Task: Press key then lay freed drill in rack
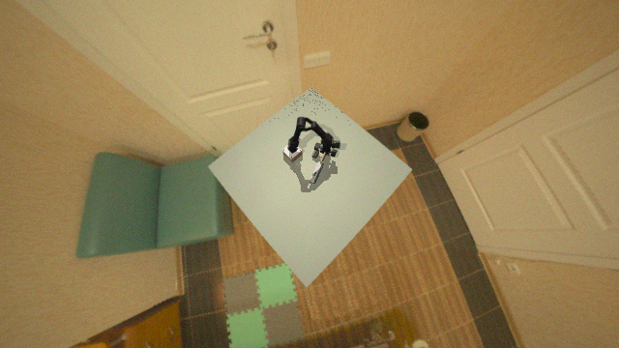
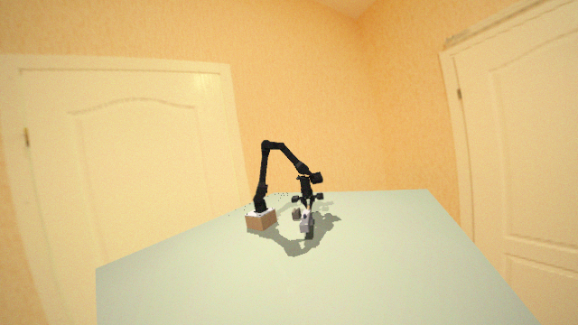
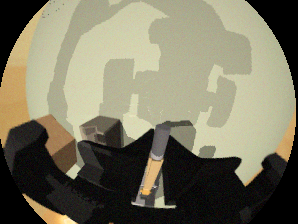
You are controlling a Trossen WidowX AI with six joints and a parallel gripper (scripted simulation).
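My gripper point(image 1: 321, 159) point(image 2: 306, 209) point(image 3: 157, 132) is shut on the drill point(image 1: 315, 171) point(image 2: 307, 223) point(image 3: 153, 163). The drill is a slim grey-white tool with an orange band. It hangs point-down from the fingers over the pale green table point(image 1: 300, 227) point(image 2: 361, 271). A small grey-brown block point(image 1: 314, 153) point(image 2: 296, 213) point(image 3: 100, 132) stands on the table just beside the gripper, apart from the drill. It is too small for me to tell whether it is the key fixture or the rack.
The arm's wooden base block point(image 1: 292, 154) point(image 2: 261, 219) point(image 3: 56, 139) stands to the left of the gripper. The table edges are far from the arm. Doors, a green bench point(image 1: 145, 203) and a bin point(image 1: 415, 125) stand around the table.
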